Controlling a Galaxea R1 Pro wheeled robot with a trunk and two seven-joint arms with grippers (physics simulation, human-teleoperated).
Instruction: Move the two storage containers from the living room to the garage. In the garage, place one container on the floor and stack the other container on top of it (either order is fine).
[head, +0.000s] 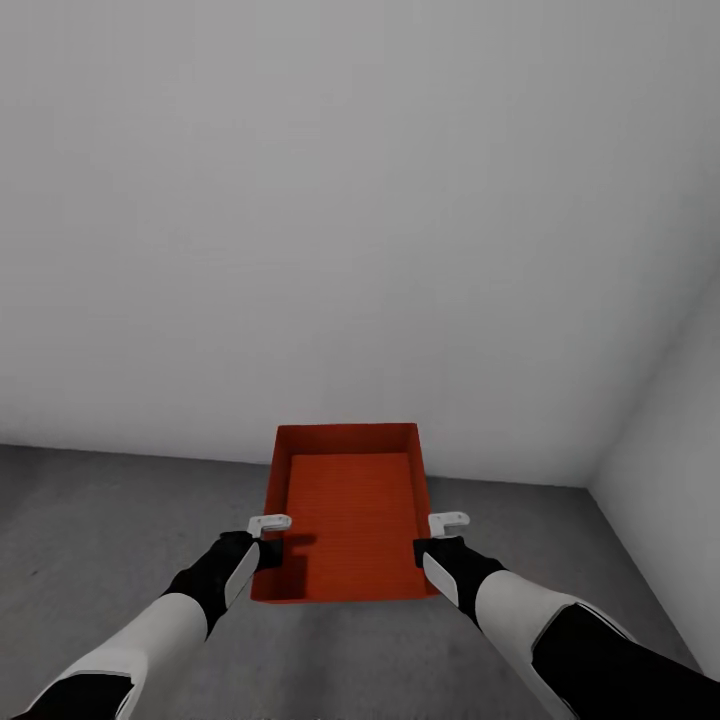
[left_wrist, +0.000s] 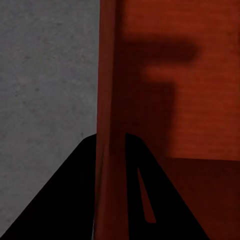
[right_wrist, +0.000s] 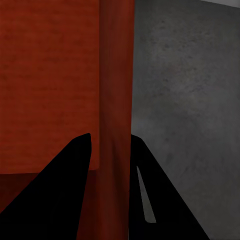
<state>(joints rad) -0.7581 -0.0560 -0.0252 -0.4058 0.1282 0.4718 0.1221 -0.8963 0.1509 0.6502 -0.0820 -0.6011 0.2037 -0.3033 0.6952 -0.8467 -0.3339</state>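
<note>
The floor (head: 120, 540) is dark grey and rough, like concrete. It fills the bottom of the frame and meets a plain white wall (head: 350, 200) higher up. One orange-red storage container (head: 350, 500) shows above it, bottom middle.

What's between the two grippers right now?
The orange-red storage container, open side up. In the head view the left gripper is at one side wall and the right gripper at the other; each wrist view shows a wall between the fingers.

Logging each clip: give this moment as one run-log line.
place: garage, grey floor | held: storage container | left gripper: shut on its wall | right gripper: shut on opposite wall
</note>
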